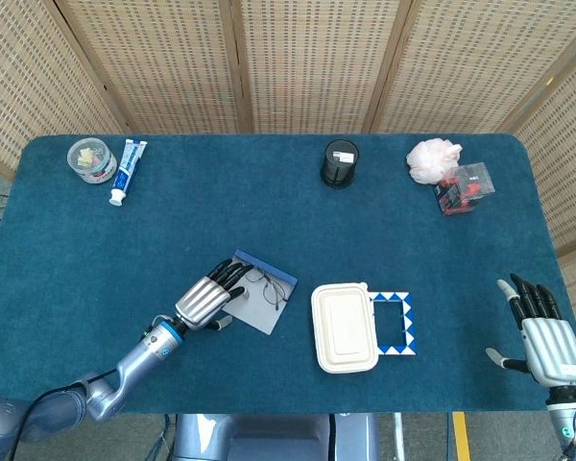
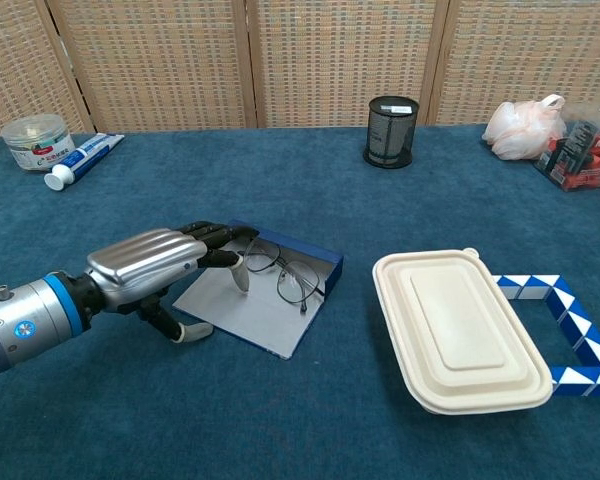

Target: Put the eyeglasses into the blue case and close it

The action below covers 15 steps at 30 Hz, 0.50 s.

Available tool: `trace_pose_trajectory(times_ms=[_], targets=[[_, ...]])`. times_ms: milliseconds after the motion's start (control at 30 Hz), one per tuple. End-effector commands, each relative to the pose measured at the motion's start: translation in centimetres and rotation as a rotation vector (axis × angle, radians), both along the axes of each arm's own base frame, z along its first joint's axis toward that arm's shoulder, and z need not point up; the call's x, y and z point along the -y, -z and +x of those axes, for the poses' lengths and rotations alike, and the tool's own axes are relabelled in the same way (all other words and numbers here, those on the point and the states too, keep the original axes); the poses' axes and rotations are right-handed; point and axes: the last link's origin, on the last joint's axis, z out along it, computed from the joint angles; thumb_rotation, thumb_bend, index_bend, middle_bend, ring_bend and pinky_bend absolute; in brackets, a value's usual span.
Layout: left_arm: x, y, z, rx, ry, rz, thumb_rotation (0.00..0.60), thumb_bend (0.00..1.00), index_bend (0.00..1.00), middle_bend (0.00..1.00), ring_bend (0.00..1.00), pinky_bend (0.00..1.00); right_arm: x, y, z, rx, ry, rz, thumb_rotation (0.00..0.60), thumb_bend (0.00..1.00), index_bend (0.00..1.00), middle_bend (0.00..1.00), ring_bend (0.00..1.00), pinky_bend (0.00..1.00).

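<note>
The blue case lies open and flat on the table, grey lining up, its blue edge on the far side. The eyeglasses rest on that lining near the blue edge. My left hand hovers low over the case's left part, fingers stretched toward the glasses, fingertips just short of the near lens, thumb hanging down beside the lining. It holds nothing. My right hand stays open at the table's front right corner, far from the case.
A white lidded box and a blue-white folding puzzle lie right of the case. At the back stand a black mesh cup, a toothpaste tube, a small jar, a pink bag.
</note>
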Motion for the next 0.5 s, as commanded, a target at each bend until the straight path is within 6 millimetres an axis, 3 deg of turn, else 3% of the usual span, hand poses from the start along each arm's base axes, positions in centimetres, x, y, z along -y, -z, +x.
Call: trace_pose_trajectory(times_ms=[33,300,500], targets=[[-0.03,0.15,-0.04,-0.001,-0.002,0.0,0.6,0.32,0.33,0.0,0.0,0.0,0.01,0.0,0.02,0.0,0.0,0.0,0.6,0.0,0.0,0.0,0.0,0.0],[-0.13,0.5,-0.1,-0.013,-0.002,-0.002,0.6,0.37,0.34,0.0,0.0,0.0,0.01,0.01,0.02,0.0,0.0,0.001,0.6,0.0,0.0,0.0,0.0,0.0],[-0.22,0.46,-0.15,-0.018,0.0,-0.001,0.6,0.52,0.35,0.0,0.0,0.0,0.02,0.0,0.02,0.001,0.0,0.002,0.6,0.0,0.0,0.0,0.0,0.0]])
